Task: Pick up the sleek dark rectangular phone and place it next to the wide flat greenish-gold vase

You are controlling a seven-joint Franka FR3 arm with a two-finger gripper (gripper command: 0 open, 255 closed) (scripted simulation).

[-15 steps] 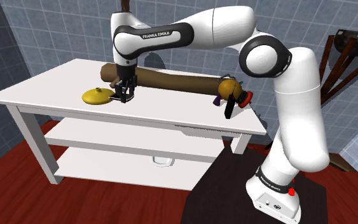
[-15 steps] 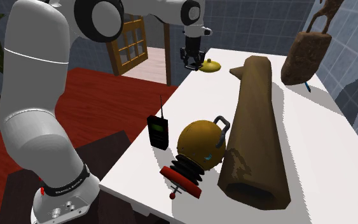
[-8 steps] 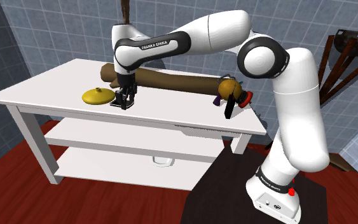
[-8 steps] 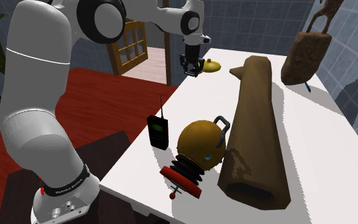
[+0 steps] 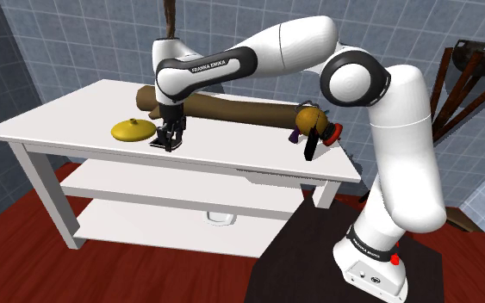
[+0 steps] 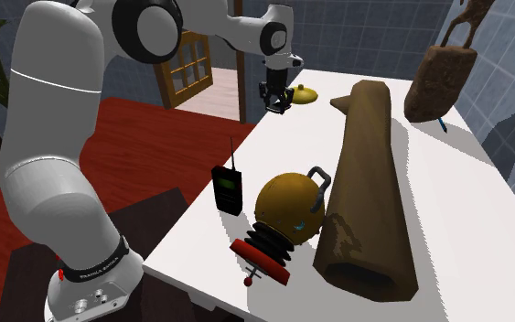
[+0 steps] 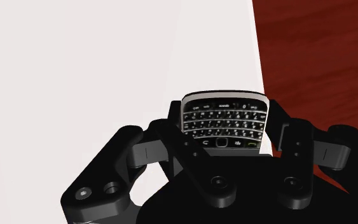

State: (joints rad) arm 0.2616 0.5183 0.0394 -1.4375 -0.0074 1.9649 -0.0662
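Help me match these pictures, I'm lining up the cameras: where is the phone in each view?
Shoulder view: phone in the tool, just right of the yellow vase.
Second exterior view: phone at the far end of the table, just left of the vase.
Wrist view: phone, keypad showing, clasped in the tool.
Shared landmark: the white table.
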